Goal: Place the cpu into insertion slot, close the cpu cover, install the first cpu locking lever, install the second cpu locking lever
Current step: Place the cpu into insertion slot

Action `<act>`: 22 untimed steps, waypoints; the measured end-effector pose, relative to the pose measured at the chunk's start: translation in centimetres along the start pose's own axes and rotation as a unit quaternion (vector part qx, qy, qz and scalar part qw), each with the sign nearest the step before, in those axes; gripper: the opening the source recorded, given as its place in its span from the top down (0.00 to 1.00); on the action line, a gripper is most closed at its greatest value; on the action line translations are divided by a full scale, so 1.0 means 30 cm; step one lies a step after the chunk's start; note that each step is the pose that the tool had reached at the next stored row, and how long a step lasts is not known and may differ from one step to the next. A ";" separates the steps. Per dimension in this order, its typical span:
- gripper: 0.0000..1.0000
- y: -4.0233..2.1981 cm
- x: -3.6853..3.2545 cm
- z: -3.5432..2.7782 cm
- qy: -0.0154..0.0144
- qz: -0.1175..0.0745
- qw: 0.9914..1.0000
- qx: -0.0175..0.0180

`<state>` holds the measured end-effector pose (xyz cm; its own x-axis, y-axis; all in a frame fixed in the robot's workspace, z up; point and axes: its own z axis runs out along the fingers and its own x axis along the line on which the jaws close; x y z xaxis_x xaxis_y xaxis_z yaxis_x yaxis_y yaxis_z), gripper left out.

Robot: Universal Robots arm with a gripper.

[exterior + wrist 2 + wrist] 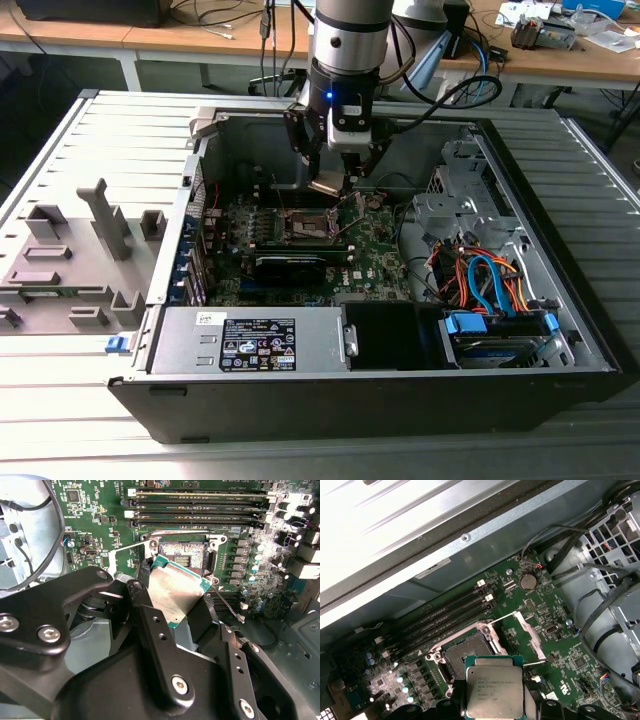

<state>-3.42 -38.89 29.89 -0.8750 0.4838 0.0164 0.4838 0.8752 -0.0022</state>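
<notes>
A slatted grey table (60, 420) carries the open computer case (400, 395) (directly beneath the gripper (335, 182)) and grey holders (100, 235) well aside.

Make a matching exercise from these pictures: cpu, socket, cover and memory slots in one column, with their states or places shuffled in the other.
Things:
1. cpu
2. socket
3. cover
4. memory slots

States:
A. long black rows on the green board
B. held in the gripper above the board
C. empty, contact field bare
D. silver frame swung open beside the socket

Pairs: 1-B, 2-C, 3-D, 4-A
</notes>
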 end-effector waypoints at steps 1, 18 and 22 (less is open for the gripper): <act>0.45 0.000 0.000 0.000 0.000 0.000 1.000 0.000; 0.45 0.000 0.000 0.000 0.000 0.009 1.000 0.000; 0.45 0.000 0.000 0.000 0.000 0.011 1.000 0.000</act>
<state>-3.42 -38.89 29.89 -0.8640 0.5032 0.0164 0.5032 0.8642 -0.0022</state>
